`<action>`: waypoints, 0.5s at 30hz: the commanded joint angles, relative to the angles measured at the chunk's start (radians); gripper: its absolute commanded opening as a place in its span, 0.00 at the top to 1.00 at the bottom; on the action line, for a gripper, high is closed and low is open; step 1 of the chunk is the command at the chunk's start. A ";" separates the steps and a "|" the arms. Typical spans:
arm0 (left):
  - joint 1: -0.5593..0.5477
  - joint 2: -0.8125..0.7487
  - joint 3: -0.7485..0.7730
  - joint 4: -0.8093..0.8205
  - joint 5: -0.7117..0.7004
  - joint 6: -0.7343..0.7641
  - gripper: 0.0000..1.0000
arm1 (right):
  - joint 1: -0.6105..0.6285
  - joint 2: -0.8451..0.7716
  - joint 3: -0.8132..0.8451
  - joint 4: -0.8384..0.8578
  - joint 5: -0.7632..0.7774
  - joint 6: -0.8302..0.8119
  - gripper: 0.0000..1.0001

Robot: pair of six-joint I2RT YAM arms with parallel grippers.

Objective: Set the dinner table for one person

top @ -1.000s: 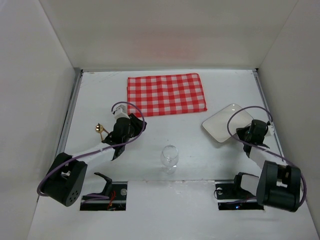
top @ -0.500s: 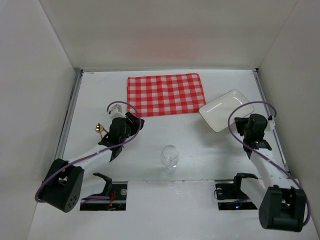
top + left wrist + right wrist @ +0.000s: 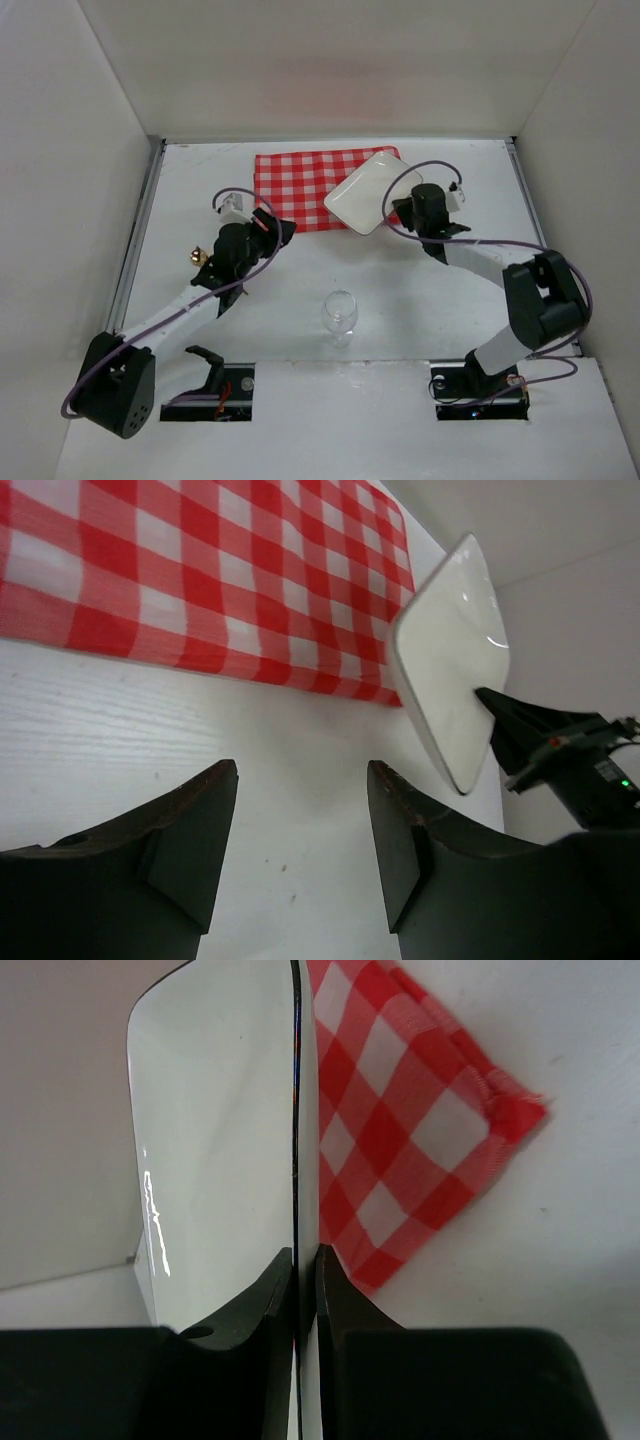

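The right gripper (image 3: 405, 208) pinches the white plate (image 3: 360, 190) by its rim, tilted over the upper-centre checked cloth (image 3: 300, 185), likely for placing; the left gripper (image 3: 300, 780) gapes empty

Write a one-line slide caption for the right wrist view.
The right gripper clamps the edge of a white plate, with a red checked cloth lying on the table behind it.
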 commanded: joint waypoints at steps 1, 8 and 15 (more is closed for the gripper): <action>-0.025 0.078 0.143 -0.034 0.021 0.011 0.48 | 0.038 0.045 0.145 0.325 0.062 0.121 1.00; -0.045 0.308 0.291 0.001 0.055 0.011 0.48 | 0.094 0.170 0.203 0.372 0.065 0.175 1.00; -0.085 0.484 0.407 -0.001 0.038 0.011 0.50 | 0.113 0.199 0.215 0.390 0.060 0.197 1.00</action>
